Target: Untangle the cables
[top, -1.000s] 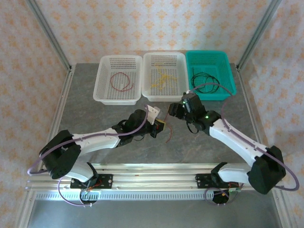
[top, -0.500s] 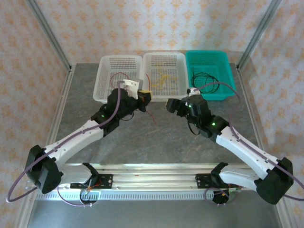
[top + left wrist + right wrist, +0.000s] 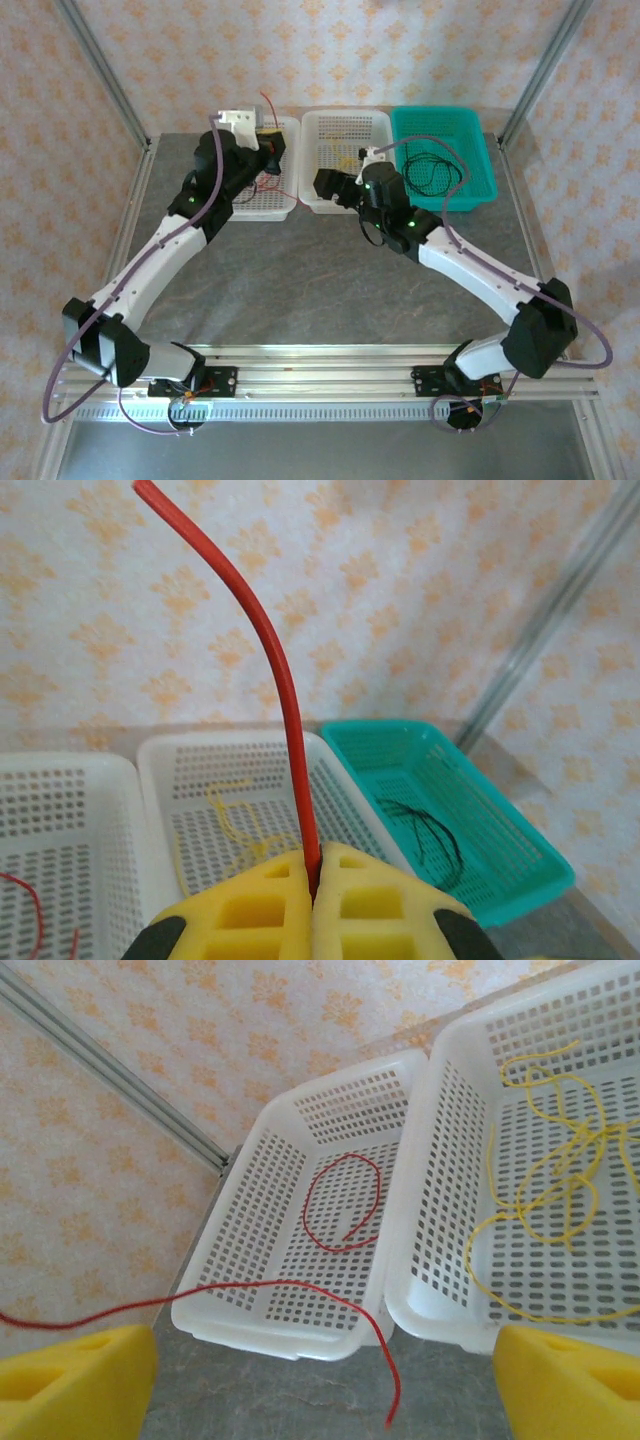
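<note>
From above, the left gripper (image 3: pixel 268 140) hangs over the left white basket (image 3: pixel 270 210), with a red cable (image 3: pixel 265 105) standing up out of its tip. A red coil (image 3: pixel 268 185) already lies in that basket, the yellow cable (image 3: pixel 345 155) is in the middle basket (image 3: pixel 390 125), and the black cable (image 3: pixel 430 170) is in the teal basket (image 3: pixel 482 150). The right gripper (image 3: pixel 322 184) sits at the middle basket's near wall.

The left wrist view shows the yellow pads (image 3: pixel 270 890) pressed together, pinching the red cable (image 3: pixel 270 650), which curves upward.

In the right wrist view the right gripper (image 3: pixel 320 1390) is spread wide and holds nothing. The red cable (image 3: pixel 280 1283) runs across the front of the left white basket (image 3: pixel 230 1320), and its free end hangs outside the rim, over the table (image 3: pixel 300 1400).

The step looks like dropping this strand onto the red coil (image 3: pixel 345 1200). To do it well, I would carry the grip further over the basket's middle and lower it first, so the trailing end drags in over the rim before the pads part; releasing high risks the springy wire flopping out
</note>
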Controlling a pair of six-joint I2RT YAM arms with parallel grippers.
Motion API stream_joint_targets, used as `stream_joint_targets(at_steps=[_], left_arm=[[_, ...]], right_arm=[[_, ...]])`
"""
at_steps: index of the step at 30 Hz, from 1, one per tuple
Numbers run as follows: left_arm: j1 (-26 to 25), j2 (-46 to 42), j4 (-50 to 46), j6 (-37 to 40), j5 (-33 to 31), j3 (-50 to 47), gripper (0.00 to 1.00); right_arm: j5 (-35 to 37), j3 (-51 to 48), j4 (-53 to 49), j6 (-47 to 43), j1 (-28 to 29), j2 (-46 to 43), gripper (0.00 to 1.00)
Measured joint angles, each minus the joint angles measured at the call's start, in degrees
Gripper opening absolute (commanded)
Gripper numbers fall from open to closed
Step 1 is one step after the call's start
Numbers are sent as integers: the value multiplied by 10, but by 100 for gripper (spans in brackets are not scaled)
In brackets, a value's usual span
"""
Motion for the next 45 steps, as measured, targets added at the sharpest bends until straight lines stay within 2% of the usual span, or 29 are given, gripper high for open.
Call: stream_joint_targets(at_steps=[5, 14, 20, 28, 35, 39, 41, 45], left_arm=[[35, 72, -14, 24, -3, 87, 0], [60, 207, -37, 53, -13, 207, 0], [76, 279, -60, 62, -42, 270, 0], [80, 325, -66, 72, -91, 280, 0], [80, 344, -66, 76, -137, 227, 0], [80, 356, -79, 75, -149, 198, 32], [80, 356, -80, 69, -141, 175, 42], [80, 349, -78, 58, -111, 124, 54]], right_arm=[[-8, 34, 10, 0, 2, 38, 87], [-27, 127, 38, -7, 3, 146, 88], [-30, 177, 34, -10, 3, 199, 88], [-25, 162, 30, -13, 3, 198, 88], [-25, 116, 28, -13, 2, 193, 88], [-23, 97, 28, -13, 1, 180, 88], [-23, 90, 29, -13, -1, 172, 88], [-19, 79, 28, -11, -5, 156, 88]])
